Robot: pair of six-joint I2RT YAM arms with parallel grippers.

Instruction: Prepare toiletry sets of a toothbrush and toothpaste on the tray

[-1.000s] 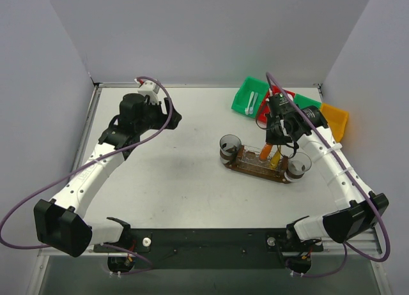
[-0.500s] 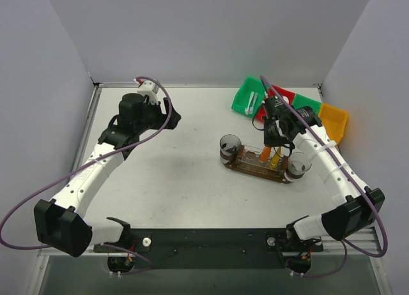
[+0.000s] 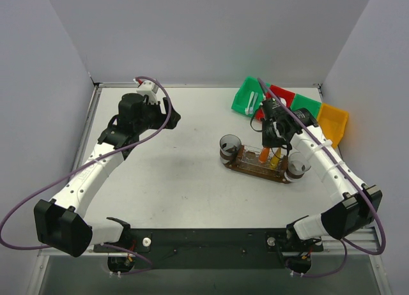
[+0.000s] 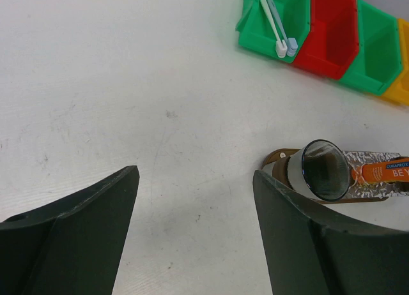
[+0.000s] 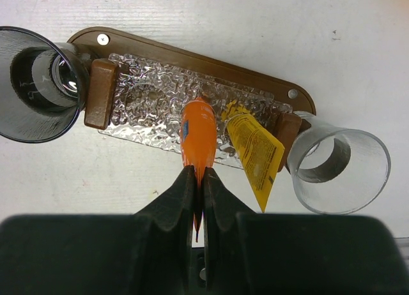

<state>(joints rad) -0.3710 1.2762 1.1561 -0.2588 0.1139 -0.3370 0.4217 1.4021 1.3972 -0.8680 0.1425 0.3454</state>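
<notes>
My right gripper (image 5: 198, 173) is shut on the flat tail of an orange toothpaste tube (image 5: 198, 132), whose cap end points down at the textured middle of the brown tray (image 5: 160, 55). A yellow toothpaste tube (image 5: 255, 153) leans just to its right. A dark cup (image 5: 29, 84) stands at the tray's left end and a clear cup (image 5: 339, 164) at its right end, neither showing anything inside. Two toothbrushes (image 4: 275, 27) lie in a green bin. My left gripper (image 4: 195, 180) hangs open over bare table, far left of the tray (image 3: 255, 170).
Against the back right wall stands a row of bins: green (image 3: 246, 97), red (image 3: 278, 96), green (image 3: 305, 103) and yellow (image 3: 335, 119). The right arm (image 3: 319, 161) arches over the table's right side. Walls close the table on three sides.
The right wrist has shifted a little to the left above the tray, still gripping the orange tube. The left arm has not moved.
</notes>
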